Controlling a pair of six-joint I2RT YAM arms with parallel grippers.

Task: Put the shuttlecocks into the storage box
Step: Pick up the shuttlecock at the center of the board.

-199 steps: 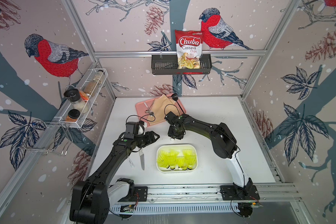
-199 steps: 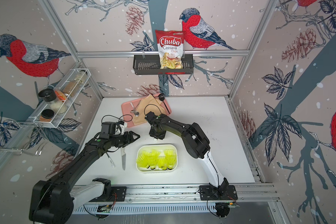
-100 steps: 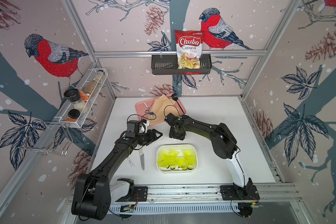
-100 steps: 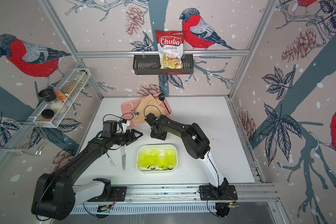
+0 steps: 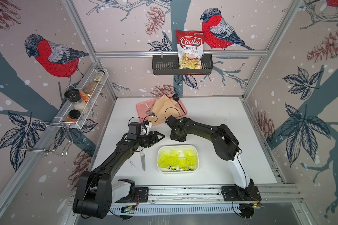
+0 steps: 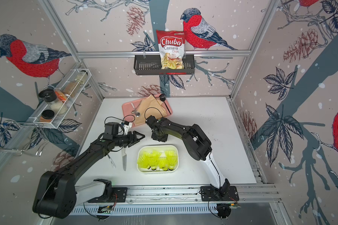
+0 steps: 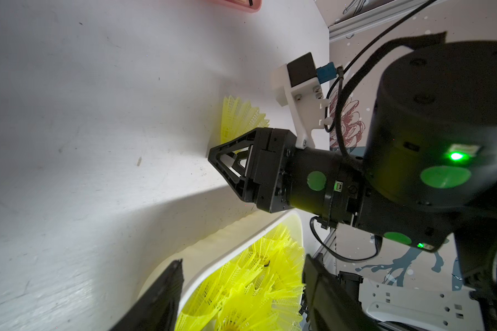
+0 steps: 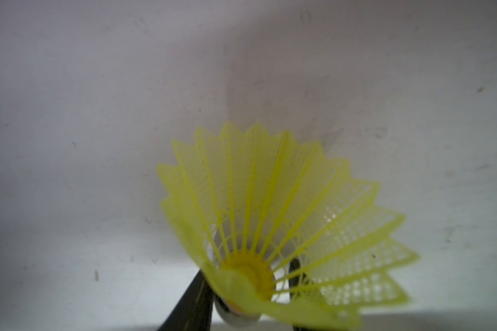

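Most shuttlecocks (image 5: pixel 176 160) stand packed inside the storage box (image 5: pixel 176 171); one loose shuttlecock (image 8: pixel 270 212) lies on the table (image 5: pixel 213 120) just beyond the box's far rim; the right gripper (image 5: pixel 177 137) points down onto it, its fingers flanking the white tip, though I cannot tell whether they pinch it; the left gripper (image 5: pixel 160 136), near the box's far left corner, stands apart and empty.

Top views look down; both wrist views share one shuttlecock (image 8: pixel 270 215).
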